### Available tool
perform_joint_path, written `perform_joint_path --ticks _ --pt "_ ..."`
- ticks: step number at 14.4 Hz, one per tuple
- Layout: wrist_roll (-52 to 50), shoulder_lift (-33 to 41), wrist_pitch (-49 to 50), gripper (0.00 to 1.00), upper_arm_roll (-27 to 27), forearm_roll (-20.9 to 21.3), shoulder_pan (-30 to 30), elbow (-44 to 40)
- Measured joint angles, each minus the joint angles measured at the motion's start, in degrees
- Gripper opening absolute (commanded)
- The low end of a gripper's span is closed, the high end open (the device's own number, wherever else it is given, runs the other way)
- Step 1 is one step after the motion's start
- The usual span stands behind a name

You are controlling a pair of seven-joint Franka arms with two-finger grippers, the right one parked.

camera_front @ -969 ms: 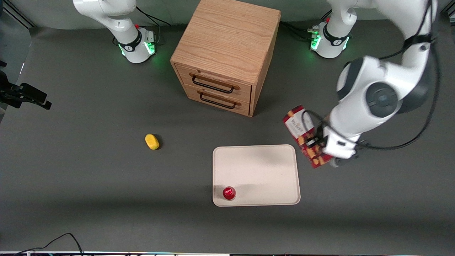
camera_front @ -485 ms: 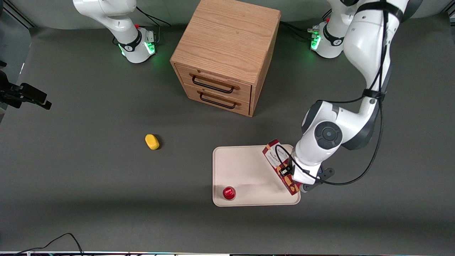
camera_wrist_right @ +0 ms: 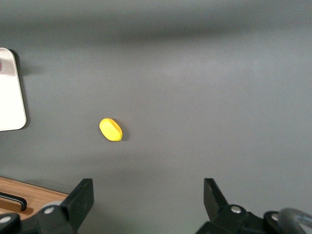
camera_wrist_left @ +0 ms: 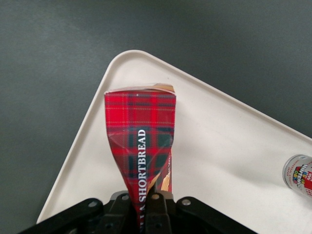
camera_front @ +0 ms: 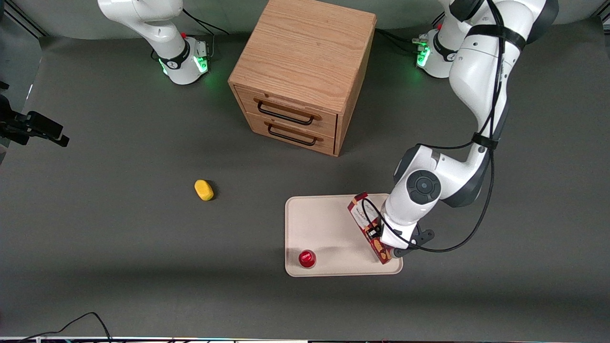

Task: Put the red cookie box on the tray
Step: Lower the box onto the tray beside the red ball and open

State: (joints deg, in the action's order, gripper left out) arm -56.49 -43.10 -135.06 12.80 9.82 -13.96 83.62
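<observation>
Nearest the front camera on the tray, a small red-topped can, standing at the tray's near corner on the parked arm's side. A little farther, at the tray's working-arm end: the red cookie box, clamped about its middle in the hand, long axis running away from the camera and angled slightly. In the wrist view, box pinched hard enough to crease its sides, held over the tray's corner; hard to tell whether touching the surface or just above it. Can well apart from the box there.

Judged: lowering and release stage, nearly done. Best done by easing straight down until the box's underside meets the tray, keeping its whole length inside the rim, then opening and lifting clear without dragging. Risk: far end resting on the rim and tipping off.

Farther out on the table: a yellow lump, then the wooden drawer cabinet.
</observation>
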Motion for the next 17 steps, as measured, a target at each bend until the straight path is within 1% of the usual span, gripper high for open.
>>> perform_joint_path --ticks 4,5,6,7,10,12,14,17 --pt "0.00 -0.84 -2.31 0.00 0.05 2.86 0.01 1.50" --pt "0.06 -0.83 -2.31 0.47 0.12 3.12 0.01 1.50" --pt "0.18 -0.84 -2.31 0.84 0.13 3.23 0.01 1.50" --pt "0.33 -0.88 -2.31 1.00 0.03 3.52 0.04 1.54" --pt "0.49 -0.95 -1.73 1.00 -0.09 3.90 0.42 1.40" --pt "0.51 -0.54 2.62 1.00 -0.02 3.61 0.58 0.17" --pt "1.31 0.54 11.07 1.00 0.30 1.25 0.62 -3.18" --pt "7.81 5.35 25.33 1.00 0.40 -4.79 1.16 -7.58"
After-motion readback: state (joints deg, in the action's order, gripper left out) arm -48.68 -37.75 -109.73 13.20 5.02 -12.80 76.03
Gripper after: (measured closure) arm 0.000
